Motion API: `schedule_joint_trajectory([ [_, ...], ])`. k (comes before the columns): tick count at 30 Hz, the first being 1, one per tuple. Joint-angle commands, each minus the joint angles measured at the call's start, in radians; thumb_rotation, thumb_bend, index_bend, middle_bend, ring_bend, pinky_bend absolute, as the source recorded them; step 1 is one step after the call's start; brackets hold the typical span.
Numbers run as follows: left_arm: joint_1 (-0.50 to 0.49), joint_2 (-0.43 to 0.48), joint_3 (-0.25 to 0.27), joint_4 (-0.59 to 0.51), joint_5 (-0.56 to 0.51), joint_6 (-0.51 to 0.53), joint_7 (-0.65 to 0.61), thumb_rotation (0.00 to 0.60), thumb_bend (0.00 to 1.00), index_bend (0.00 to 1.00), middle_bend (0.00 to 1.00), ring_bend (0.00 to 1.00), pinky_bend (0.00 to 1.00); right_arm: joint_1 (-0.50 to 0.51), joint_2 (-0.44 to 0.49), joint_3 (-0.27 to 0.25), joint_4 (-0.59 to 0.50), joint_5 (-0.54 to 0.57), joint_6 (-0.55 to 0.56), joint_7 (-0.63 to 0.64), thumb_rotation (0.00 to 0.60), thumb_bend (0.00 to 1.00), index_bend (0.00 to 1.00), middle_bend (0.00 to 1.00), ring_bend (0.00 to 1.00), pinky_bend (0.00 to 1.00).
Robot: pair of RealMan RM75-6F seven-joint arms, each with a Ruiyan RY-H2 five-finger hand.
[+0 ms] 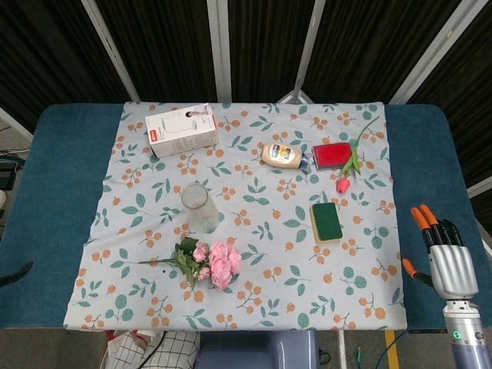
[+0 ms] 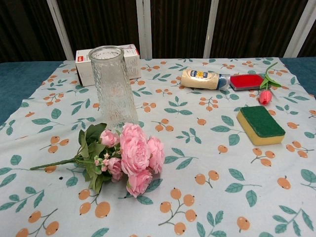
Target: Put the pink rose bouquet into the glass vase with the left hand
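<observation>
Bouquet [image 2: 123,158] lies flat just in front of the upright vase [image 2: 112,86], stem pointing away to the robot's left. Left hand is unseen, finger state unknown; right hand [image 1: 444,250], fingers extended and empty, waits well to the right of the vase.

A blue table [image 1: 54,192] carries a floral cloth [image 1: 269,231], apparently draped over its front edge.
</observation>
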Motion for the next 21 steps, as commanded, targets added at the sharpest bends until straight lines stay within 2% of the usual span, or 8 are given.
schedule_joint_trajectory([
  [1,0.0,0.0,0.0,-0.001,0.0,-0.001,0.002,0.6,0.25,0.05,0.01,0.0,0.07,-0.001,0.0,0.0,0.001,0.001,0.001,0.001,0.6,0.28,0.1,0.08,0.14,0.11],
  [11,-0.003,-0.011,0.007,-0.007,0.022,0.0,0.021,0.6,0.24,0.04,0.01,0.0,0.07,-0.005,0.005,0.002,-0.017,0.006,0.005,-0.003,0.6,0.28,0.1,0.08,0.14,0.11],
  [17,-0.007,-0.01,0.001,-0.007,0.011,-0.013,0.011,0.6,0.21,0.04,0.0,0.0,0.07,-0.004,0.018,-0.002,-0.036,0.032,-0.029,0.004,0.6,0.28,0.1,0.08,0.14,0.11],
  [18,-0.008,-0.009,0.001,-0.009,0.013,-0.014,0.009,0.6,0.21,0.04,0.0,0.0,0.07,0.033,0.007,0.054,-0.013,0.015,0.006,-0.029,0.6,0.28,0.1,0.08,0.14,0.11],
  [19,-0.011,-0.008,0.003,-0.011,0.017,-0.019,0.008,0.6,0.2,0.04,0.0,0.0,0.07,0.02,-0.027,0.031,0.002,0.009,0.012,-0.046,0.6,0.28,0.1,0.08,0.14,0.11],
  [21,-0.017,-0.006,0.008,-0.018,0.019,-0.038,0.002,0.6,0.18,0.04,0.0,0.0,0.07,-0.011,-0.044,0.018,0.049,0.02,0.04,-0.006,0.6,0.28,0.1,0.08,0.14,0.11],
])
